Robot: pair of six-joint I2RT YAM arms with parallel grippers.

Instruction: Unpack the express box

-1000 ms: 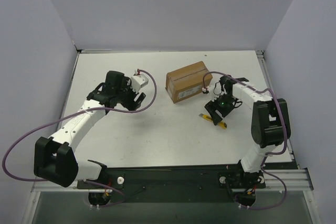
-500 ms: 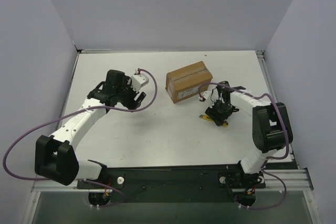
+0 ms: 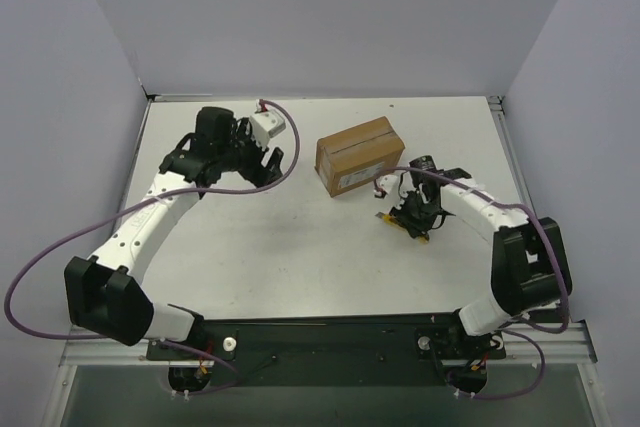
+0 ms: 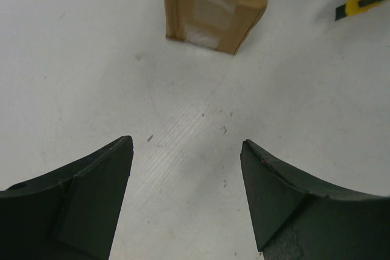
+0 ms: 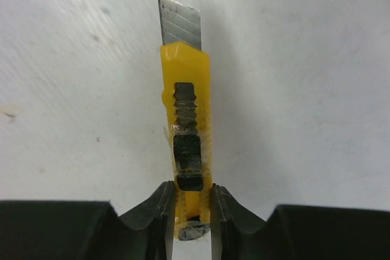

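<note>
The express box (image 3: 360, 154) is a closed brown carton with tape along its seam, standing right of the table's middle; the left wrist view shows the express box (image 4: 213, 4) ahead. A yellow utility knife (image 5: 186, 120) with its blade out lies flat on the table in front of the box. My right gripper (image 5: 192, 193) is shut on the rear of its handle, both fingers pressing the sides. From above, the right gripper (image 3: 415, 215) covers most of the knife (image 3: 422, 237). My left gripper (image 3: 262, 160) hovers open and empty, left of the box; the left gripper (image 4: 186, 141) faces it.
Pale walls close off the white table (image 3: 300, 247) at the back and on both sides. Purple cables (image 3: 60, 257) loop off each arm. Part of the knife shows at the top right of the left wrist view.
My right gripper came down over the knife and closed on its handle. The left arm rose, staying open.
</note>
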